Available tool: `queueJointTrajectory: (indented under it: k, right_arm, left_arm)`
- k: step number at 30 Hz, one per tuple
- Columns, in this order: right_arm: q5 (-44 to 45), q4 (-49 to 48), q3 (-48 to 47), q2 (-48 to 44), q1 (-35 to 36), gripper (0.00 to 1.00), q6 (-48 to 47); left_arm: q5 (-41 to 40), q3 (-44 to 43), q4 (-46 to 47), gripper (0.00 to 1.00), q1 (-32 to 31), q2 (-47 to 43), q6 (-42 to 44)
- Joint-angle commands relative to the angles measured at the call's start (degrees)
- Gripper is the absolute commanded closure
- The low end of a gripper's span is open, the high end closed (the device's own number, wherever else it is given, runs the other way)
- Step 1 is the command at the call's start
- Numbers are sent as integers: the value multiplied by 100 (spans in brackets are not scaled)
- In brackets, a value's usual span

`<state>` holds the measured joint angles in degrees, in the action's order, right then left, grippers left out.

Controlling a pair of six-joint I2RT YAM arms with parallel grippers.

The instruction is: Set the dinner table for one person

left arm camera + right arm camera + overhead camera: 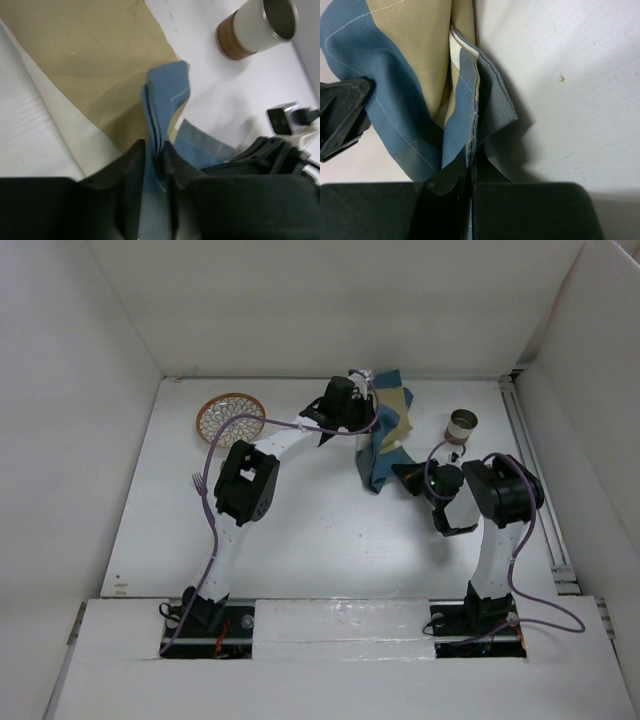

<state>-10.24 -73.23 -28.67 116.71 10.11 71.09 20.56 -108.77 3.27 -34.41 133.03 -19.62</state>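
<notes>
left claw (pixel 154 162) and right claw (pixel 470 186) are each clenched on an edge of the bunched-up placemat (pixel 385 435) over the far middle of the white desk (pixel 320 530) underneath, prob so they can stretch it flat

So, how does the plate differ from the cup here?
The plate is flat and wide with an orange lattice pattern; the cup is taller, white with a brown base and a metal rim. The plate lies far left, the cup far right. Both rest on the dinner table near its far edge.
</notes>
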Motion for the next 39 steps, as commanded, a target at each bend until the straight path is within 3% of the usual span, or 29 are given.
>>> queueJointTrajectory:
  k: [1, 2, 5, 8, 10, 12, 16, 22, 27, 39]
  right_arm:
    - [-48, -147, -16, 116, 123, 100, -174]
    - [-48, -252, 62, 116, 123, 100, -174]
    - [-162, -305, 194, 55, 9, 100, -235]
    - [-364, -438, 361, -296, -140, 100, -236]
    - [-635, -359, 441, -533, -228, 100, -306]
    - [-838, 26, 441, -1041, -386, 100, -463]
    - [-1111, 1341, 441, -2316, -519, 100, -815]
    - [-664, 4120, -172, -4985, -633, 100, -1808]
    - [-49, 6220, -1043, -6176, -633, 100, -2626]
    - [-242, 7638, -2011, -7135, -818, 100, -3267]
  left_arm:
    - [54, -189, 473, 94, -30, -198, -183]
    - [-42, -188, 604, 100, -30, -199, -270]
    - [-332, -31, 675, 100, -30, -567, -402]
    - [-1244, 39, 351, 100, -30, -1208, -560]
    - [-2263, 242, 8, 100, -30, -1629, -709]
    - [-3149, 556, -325, 100, -30, -2306, -1016]
    - [-3916, 1276, -843, 100, 180, -3308, -1639]
    - [-4366, 2272, -898, 100, 260, -4636, -1922]
    - [-4420, 2387, -1205, 100, 260, -5006, -1975]
    - [-4086, 2897, -1530, 100, 102, -6384, -2081]
